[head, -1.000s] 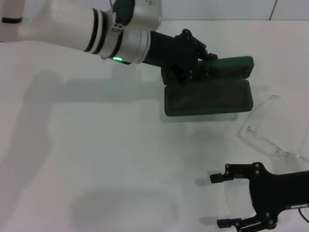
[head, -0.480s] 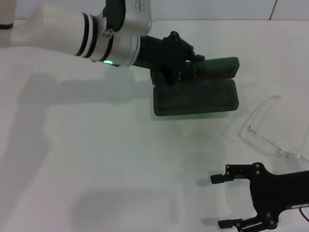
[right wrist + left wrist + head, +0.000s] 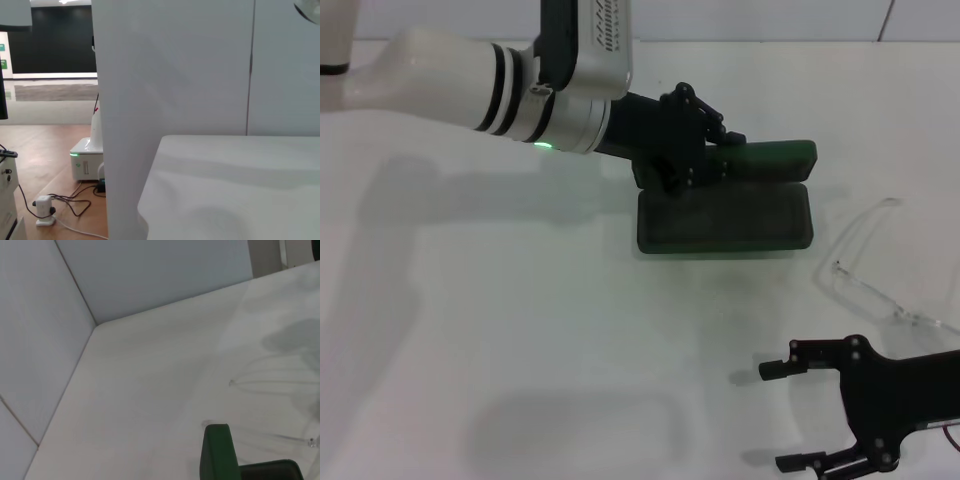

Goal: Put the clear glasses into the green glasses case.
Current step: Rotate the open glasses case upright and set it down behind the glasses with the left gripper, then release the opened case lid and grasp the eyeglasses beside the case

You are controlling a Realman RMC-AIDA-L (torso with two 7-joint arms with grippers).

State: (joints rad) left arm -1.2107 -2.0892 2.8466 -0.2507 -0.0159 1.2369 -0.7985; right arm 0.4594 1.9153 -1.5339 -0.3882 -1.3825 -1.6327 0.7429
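The green glasses case is held open just above the white table, lid raised behind its felt-lined tray. The left gripper holds it at the lid's left end. The clear glasses lie just right of the case. The right gripper hovers near the case's front right, jaws spread wide, empty.

You have the green glasses case held open just above the far middle of the table, its lid raised behind the tray. The left gripper sits at the case's left rear corner, on the lid. The clear glasses lie just right of the case, and the right gripper hovers nearer you, in front of the glasses.
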